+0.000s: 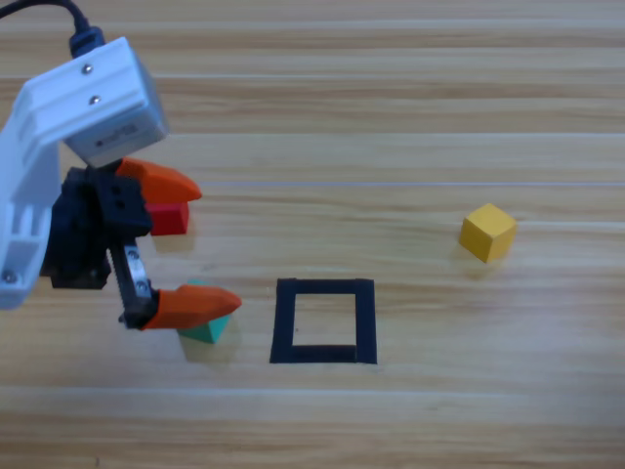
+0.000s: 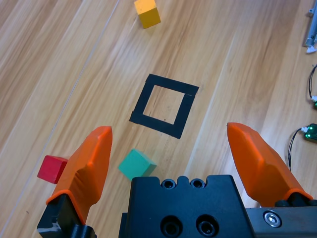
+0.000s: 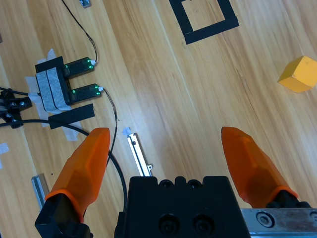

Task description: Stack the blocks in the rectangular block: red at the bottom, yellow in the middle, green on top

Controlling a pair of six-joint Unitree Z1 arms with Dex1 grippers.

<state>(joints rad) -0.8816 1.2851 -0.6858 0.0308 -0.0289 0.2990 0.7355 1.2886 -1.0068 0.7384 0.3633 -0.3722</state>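
Now | red cube (image 1: 170, 218) plain, bright | green cube (image 1: 207, 325) teal

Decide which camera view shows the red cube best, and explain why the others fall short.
The left wrist view: the red cube lies in the open, only its right edge behind the open left gripper's jaw. In the high view, the cube is half hidden under that gripper. The right wrist view misses it entirely.
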